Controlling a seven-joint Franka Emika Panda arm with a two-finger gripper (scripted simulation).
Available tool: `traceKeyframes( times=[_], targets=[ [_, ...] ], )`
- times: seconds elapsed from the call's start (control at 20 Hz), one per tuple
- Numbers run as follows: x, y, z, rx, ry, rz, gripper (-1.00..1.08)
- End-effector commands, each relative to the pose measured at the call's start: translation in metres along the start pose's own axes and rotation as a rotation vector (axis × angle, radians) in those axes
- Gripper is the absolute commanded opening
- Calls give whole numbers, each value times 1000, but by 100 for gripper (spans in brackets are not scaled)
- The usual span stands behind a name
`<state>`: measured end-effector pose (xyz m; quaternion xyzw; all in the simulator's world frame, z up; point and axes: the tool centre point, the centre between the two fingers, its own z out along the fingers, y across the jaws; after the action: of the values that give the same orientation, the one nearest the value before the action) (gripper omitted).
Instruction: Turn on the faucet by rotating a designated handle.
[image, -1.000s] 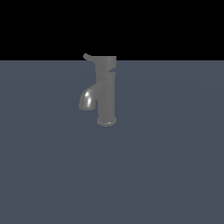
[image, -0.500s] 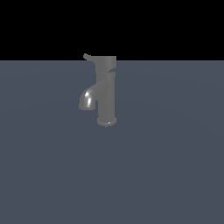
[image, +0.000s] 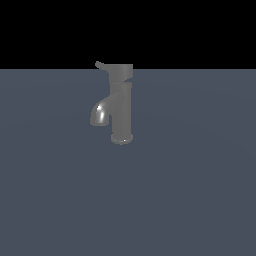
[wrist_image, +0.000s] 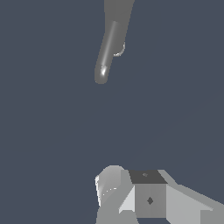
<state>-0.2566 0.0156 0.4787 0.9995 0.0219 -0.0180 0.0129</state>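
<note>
grey metallic faucet (image: 121, 112): dull grey, bright white glint on spout
grey cylindrical handle (image: 119, 72): plain mid-grey
table (image: 200, 190): flat slate blue-grey
my gripper (wrist_image: 144, 197): white, grey, dark patch

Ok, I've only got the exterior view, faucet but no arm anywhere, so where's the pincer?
Observer: The wrist view shows the pincer's white boxy body at its frame edge, clearly apart from the faucet.
Operator: Is it touching the handle?
Observer: No; in the wrist view only bare blue-grey surface lies between pincer and faucet.
Operator: Open or shut?
Observer: Cannot tell; the wrist view shows its body, not the gap between its jaws.
</note>
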Motion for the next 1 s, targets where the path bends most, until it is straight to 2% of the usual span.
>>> traceKeyframes(
  times=[0.0,0.45,0.95],
  targets=[
    [5,0,-1,10,-1,21,-100],
    [40,-3,-4,69,-14,160,-100],
    [103,-7,-1,144,-53,421,-100]
  ],
)
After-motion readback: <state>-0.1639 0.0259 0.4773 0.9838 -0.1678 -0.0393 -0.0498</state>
